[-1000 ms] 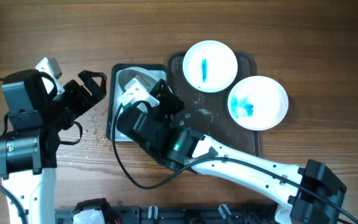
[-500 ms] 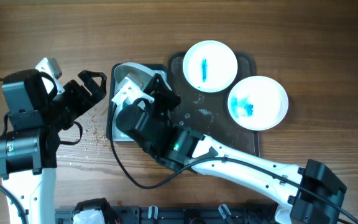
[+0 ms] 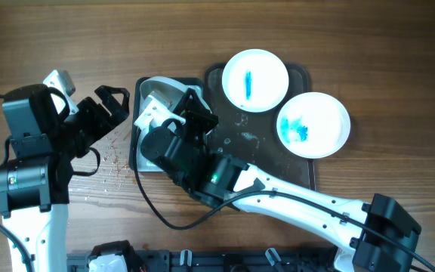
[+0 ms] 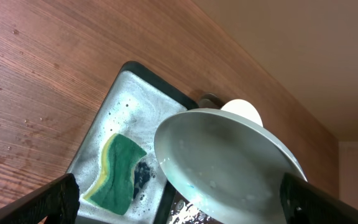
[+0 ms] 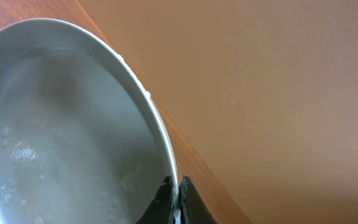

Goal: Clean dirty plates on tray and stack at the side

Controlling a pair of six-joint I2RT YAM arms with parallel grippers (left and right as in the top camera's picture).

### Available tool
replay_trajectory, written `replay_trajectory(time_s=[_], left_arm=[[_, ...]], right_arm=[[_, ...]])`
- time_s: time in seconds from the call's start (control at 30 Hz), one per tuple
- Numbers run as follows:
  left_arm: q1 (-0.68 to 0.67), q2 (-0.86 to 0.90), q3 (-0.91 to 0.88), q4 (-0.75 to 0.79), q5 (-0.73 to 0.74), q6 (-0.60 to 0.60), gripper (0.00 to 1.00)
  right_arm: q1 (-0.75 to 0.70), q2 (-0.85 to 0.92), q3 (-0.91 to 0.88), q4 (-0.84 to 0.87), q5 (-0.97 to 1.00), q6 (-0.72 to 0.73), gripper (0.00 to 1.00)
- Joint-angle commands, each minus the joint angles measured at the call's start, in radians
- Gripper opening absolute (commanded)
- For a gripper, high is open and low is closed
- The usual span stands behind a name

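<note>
**Status: One Plate Held Over the Basin, Two Dirty Plates on the Tray**

The right gripper (image 5: 176, 190) is pressed together on the rim of a plate (image 5: 61, 124), one finger on each face of the edge. The plate is held tilted above the basin (image 4: 114, 112), over the side nearest the tray (image 3: 248, 140). Its inner surface is wet, with droplets and thin traces of foam.

The left gripper (image 3: 113, 109) is spread wide and holds nothing. It hangs over the table (image 3: 127, 38) just beside the basin, on the side away from the tray, and touches neither the basin nor the plate.

A green and yellow sponge (image 4: 118, 174) lies flat on the basin floor in soapy water.

Two dirty plates (image 3: 255, 79) (image 3: 313, 125) rest on the tray, just beside each other, each marked with blue stains. Small water drops lie on the table beside the basin.
</note>
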Motion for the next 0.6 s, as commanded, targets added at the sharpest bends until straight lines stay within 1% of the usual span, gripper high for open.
replay_trajectory(time_s=[0.0,0.47,0.57], left_arm=[[0.005,-0.004,0.013,-0.002,0.018,0.005,1.00],[0.005,-0.004,0.013,-0.002,0.018,0.005,1.00],[0.005,-0.004,0.013,-0.002,0.018,0.005,1.00]], right_arm=[[0.002,-0.013,0.016,0.010,0.026,-0.006,0.04],[0.002,-0.013,0.016,0.010,0.026,-0.005,0.04],[0.002,-0.013,0.016,0.009,0.026,0.025,0.04]])
